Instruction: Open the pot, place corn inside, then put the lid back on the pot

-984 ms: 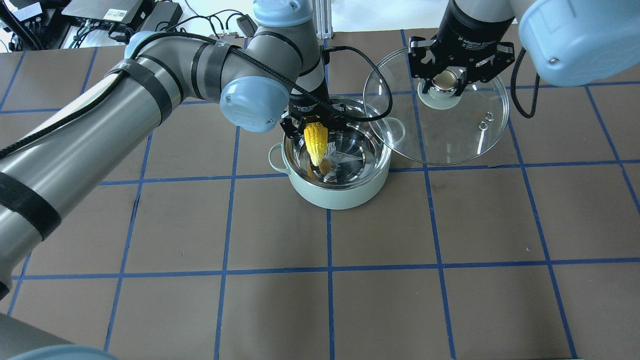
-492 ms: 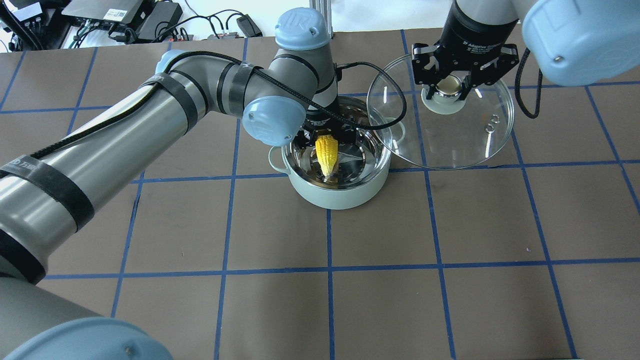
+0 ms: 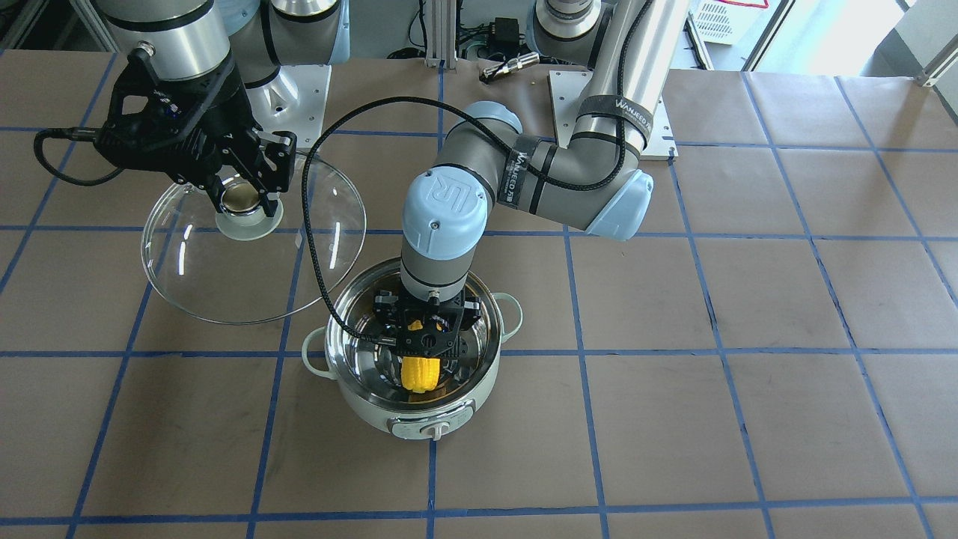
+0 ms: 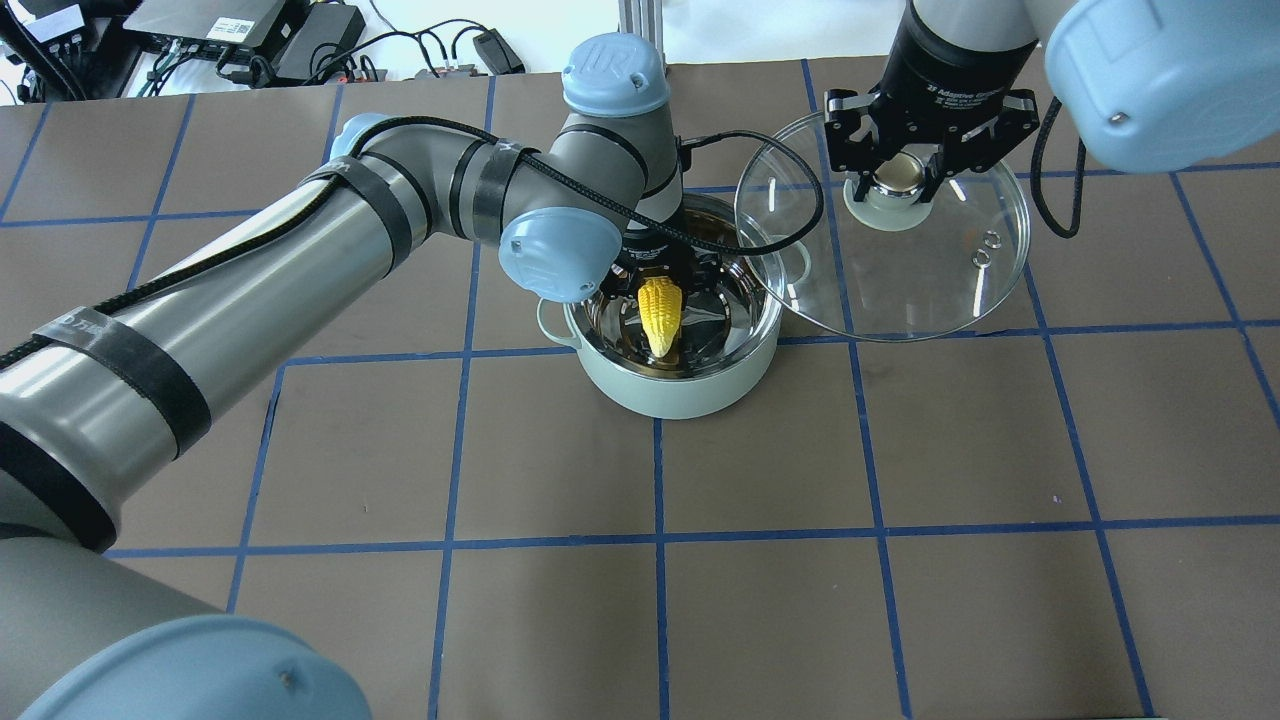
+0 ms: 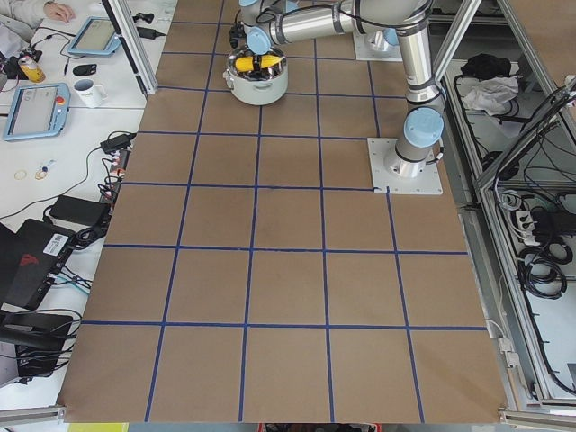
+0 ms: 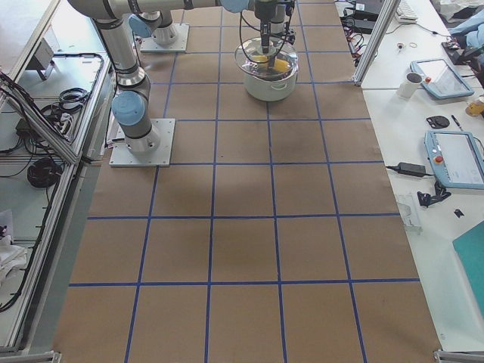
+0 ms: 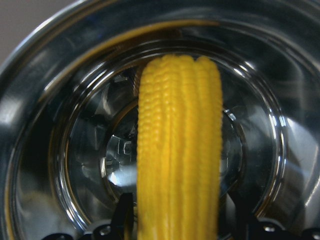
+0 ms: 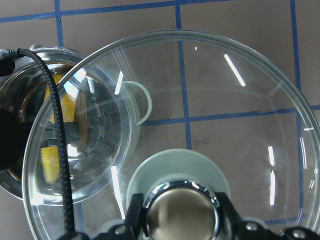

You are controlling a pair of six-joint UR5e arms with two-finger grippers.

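The mint-green pot (image 4: 672, 385) (image 3: 374, 408) stands open on the table, its steel inside bare. My left gripper (image 4: 664, 272) (image 3: 425, 337) is down inside the pot, opening around the yellow corn (image 4: 661, 313) (image 3: 420, 373) (image 7: 179, 150), which points tip-down toward the pot's bottom. My right gripper (image 4: 898, 172) (image 3: 241, 196) is shut on the beige knob of the clear glass lid (image 4: 930, 280) (image 3: 202, 277) (image 8: 240, 125) and holds it in the air to the pot's right, its edge overlapping the pot's rim.
The left arm's black cable (image 4: 770, 160) arcs over the pot's rim and in front of the lid. Brown table with blue tape grid (image 4: 660, 540). Cables and electronics (image 4: 250, 35) lie beyond the far edge.
My left gripper has lowered the corn deeper into the pot and shifted slightly right. The right gripper with the lid has barely moved.
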